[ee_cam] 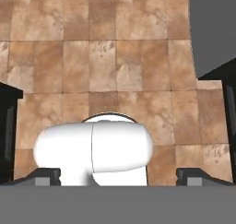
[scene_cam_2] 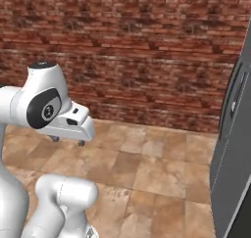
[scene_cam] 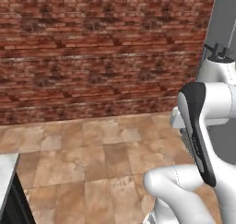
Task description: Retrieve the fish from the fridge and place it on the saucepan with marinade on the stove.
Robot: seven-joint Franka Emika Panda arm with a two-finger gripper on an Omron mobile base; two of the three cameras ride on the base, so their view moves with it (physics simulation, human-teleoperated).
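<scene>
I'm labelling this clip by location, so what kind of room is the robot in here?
Probably a kitchen, though little of it shows: a tall grey fridge with a dark door handle at the right, a brick wall behind, and a tan tiled floor.

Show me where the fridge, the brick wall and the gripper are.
fridge point(scene_cam_2: 230, 154): right base view, on its grey door below the dark handle.
brick wall point(scene_cam: 92, 52): left base view, mid-wall bricks.
gripper point(ee_cam: 118, 176): hand view, midway between its wide-apart fingertips.
</scene>
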